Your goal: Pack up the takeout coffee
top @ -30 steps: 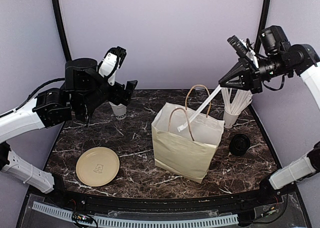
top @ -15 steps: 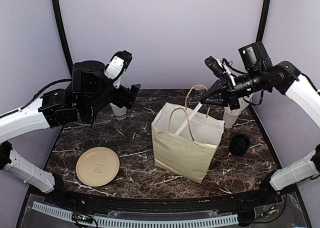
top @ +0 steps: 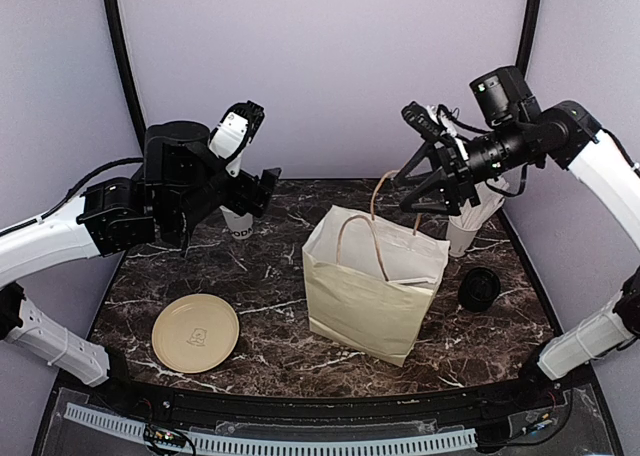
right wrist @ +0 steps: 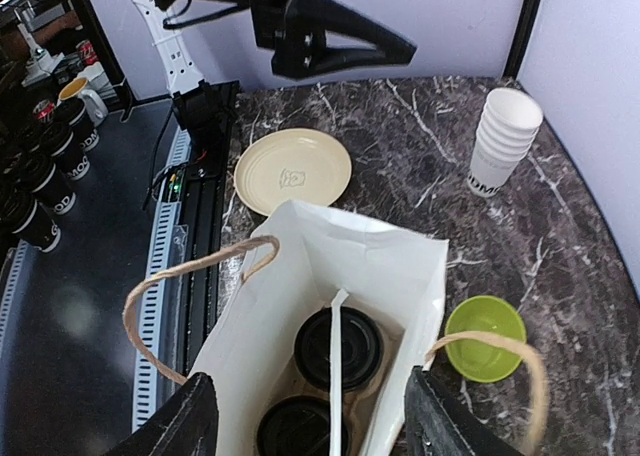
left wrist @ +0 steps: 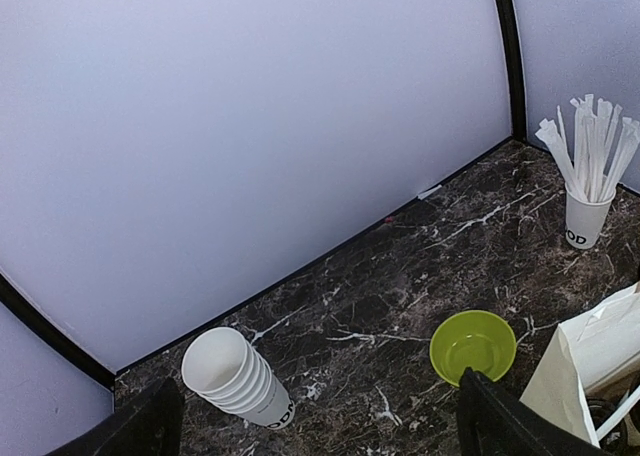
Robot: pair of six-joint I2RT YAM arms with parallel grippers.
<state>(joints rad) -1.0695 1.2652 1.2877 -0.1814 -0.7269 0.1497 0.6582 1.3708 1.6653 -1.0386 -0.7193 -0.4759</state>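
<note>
Down inside the white paper bag [right wrist: 400,266] with twine handles: the takeout coffee [right wrist: 338,348], only its black plastic lid showing, next to a second black-lidded cup [right wrist: 300,431], a white paper-wrapped straw [right wrist: 333,376] lying over the lid. "OD" legible on the stack of white paper cups [left wrist: 240,381] and on the white cup of straws [left wrist: 585,221]. Left gripper [left wrist: 320,381] spread wide, holding nothing; right gripper [right wrist: 310,374] parted above the bag, likewise.
</note>
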